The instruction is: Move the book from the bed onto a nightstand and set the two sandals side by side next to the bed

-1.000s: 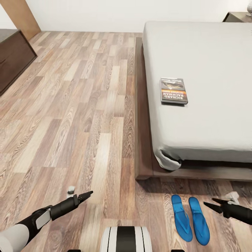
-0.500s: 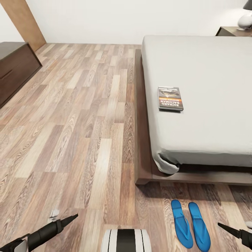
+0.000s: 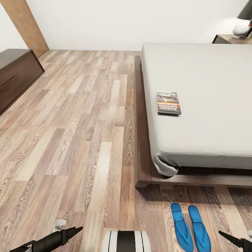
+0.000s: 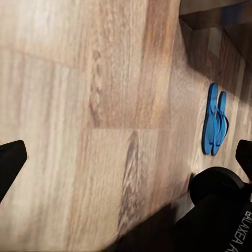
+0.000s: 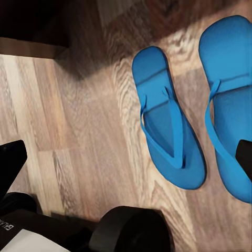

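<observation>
Nearest, low over the plank floor [image 3: 80, 133], the left gripper [image 3: 71, 231] shows as a dark pointed tip in the head view; from that view I cannot tell how its jaws stand. In the left wrist view the two finger ends sit at opposite edges of the frame, wide apart, with only floorboards and the sandals lying on them in view between them, so the jaws are released and hold nothing. The right gripper [image 3: 229, 236] pokes in at the other side, just beside the sandals; in the right wrist view its finger ends also stand far apart, released, above the floor and touching neither sandal.

The two sandals [image 3: 190, 231] lie side by side on the floor, close together and parallel, just off the foot corner of the bed [image 3: 210, 80]. The left sandal [image 5: 168, 139] and the right sandal [image 5: 231, 105] both lie strap-up.

Further on, the book [image 3: 168, 103] lies flat on the grey mattress near the bed's left edge, cover up.

Farther still, a nightstand [image 3: 231, 38] stands at the head of the bed with a white lamp base [image 3: 241, 28] on its surface. A long dark cabinet [image 3: 15, 77] stands against the wall across the floor.
</observation>
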### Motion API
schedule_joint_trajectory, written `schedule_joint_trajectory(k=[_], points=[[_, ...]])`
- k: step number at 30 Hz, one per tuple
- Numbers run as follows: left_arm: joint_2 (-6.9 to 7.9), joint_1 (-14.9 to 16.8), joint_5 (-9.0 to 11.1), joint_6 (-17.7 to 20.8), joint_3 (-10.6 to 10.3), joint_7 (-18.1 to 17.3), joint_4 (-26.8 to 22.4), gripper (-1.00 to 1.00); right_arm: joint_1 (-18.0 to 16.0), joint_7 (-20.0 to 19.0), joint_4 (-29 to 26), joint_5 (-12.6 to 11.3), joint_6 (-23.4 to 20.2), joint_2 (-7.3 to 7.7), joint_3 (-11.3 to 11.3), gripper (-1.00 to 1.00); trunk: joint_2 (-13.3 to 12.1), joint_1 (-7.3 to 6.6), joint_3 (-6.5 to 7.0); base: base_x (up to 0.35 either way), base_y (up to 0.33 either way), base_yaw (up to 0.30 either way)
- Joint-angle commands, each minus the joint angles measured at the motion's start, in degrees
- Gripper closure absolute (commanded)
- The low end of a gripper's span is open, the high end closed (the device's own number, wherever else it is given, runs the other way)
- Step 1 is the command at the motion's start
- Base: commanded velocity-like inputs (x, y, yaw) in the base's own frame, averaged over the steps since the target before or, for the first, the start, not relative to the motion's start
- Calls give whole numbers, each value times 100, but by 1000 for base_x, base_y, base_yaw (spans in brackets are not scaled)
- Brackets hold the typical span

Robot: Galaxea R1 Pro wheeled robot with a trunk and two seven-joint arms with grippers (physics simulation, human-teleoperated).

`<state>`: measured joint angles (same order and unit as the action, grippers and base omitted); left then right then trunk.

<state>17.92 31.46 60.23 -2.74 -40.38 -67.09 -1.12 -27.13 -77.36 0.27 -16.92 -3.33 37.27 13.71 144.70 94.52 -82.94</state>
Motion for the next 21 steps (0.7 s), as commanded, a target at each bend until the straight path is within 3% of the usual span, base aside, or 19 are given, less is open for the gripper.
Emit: schedule_joint_trajectory(k=[1, 21], points=[[-14, 1, 36, -28, -48, 32, -2, -100, -3, -13, 9, 31, -36, 0, 44, -100, 0, -4, 19, 0, 0, 0], [-55, 1, 33, -7, -47, 107, 7, -100, -3, 31, 22, 40, -27, -61, 39, -100, -27, -55, 462, 0, 0, 0]])
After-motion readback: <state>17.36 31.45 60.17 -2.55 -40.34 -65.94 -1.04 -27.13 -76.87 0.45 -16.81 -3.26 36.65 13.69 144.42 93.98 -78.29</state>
